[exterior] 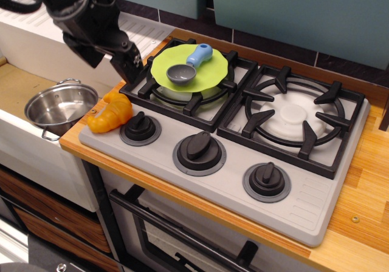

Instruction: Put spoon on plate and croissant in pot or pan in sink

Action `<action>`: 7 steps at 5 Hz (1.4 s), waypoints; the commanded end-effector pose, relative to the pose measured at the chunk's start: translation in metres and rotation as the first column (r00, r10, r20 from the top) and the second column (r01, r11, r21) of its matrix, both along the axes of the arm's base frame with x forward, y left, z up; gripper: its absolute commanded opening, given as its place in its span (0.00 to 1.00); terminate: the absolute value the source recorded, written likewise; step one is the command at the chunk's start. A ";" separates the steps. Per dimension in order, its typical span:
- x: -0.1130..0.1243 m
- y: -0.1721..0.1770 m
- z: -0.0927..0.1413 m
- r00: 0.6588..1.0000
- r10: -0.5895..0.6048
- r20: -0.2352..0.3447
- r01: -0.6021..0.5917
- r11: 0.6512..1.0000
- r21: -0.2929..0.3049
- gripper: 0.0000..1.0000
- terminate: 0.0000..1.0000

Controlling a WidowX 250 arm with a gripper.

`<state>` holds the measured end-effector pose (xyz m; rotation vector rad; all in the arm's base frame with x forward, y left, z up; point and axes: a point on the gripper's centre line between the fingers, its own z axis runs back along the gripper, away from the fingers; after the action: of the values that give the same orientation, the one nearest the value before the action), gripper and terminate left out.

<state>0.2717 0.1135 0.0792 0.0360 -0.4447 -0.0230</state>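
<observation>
1. Three black knobs (199, 146) sit in a row along the near edge of the grey stove (304, 205), which rests on a wooden counter (364, 175)
2. The croissant (110, 113) lies on the stove's near left corner, at about 9 o'clock from the left knob, just beside the counter edge
3. The pot (59, 107) stands upright in the sink (15, 84), at 9 o'clock from the croissant and close to it; it looks empty
4. The plate (192, 69) rests on the left burner grate (188, 90), at 1 o'clock from the croissant
5. The spoon (187, 65) lies on the plate, grey bowl toward 7 o'clock, blue handle toward 1 o'clock
6. The hand (129, 62) hangs at 12 o'clock above the croissant, just left of the grate, holding nothing; whether its fingers are spread or closed I cannot tell
7. The right burner (296, 115) is bare; the white drainboard (121, 35) lies behind the arm
</observation>
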 end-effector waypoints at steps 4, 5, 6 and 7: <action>-0.005 0.011 -0.047 0.996 0.087 -0.012 -0.087 0.996 -0.006 1.00 0.00; -0.009 0.014 -0.050 0.996 0.087 -0.002 -0.087 0.996 -0.007 1.00 0.00; -0.012 0.012 -0.051 0.996 0.091 -0.006 -0.092 0.996 -0.015 1.00 0.00; -0.012 0.006 -0.049 0.994 0.106 -0.022 -0.107 0.994 -0.029 0.00 0.00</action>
<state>0.2526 0.1210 0.0196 0.0106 -0.3888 0.0991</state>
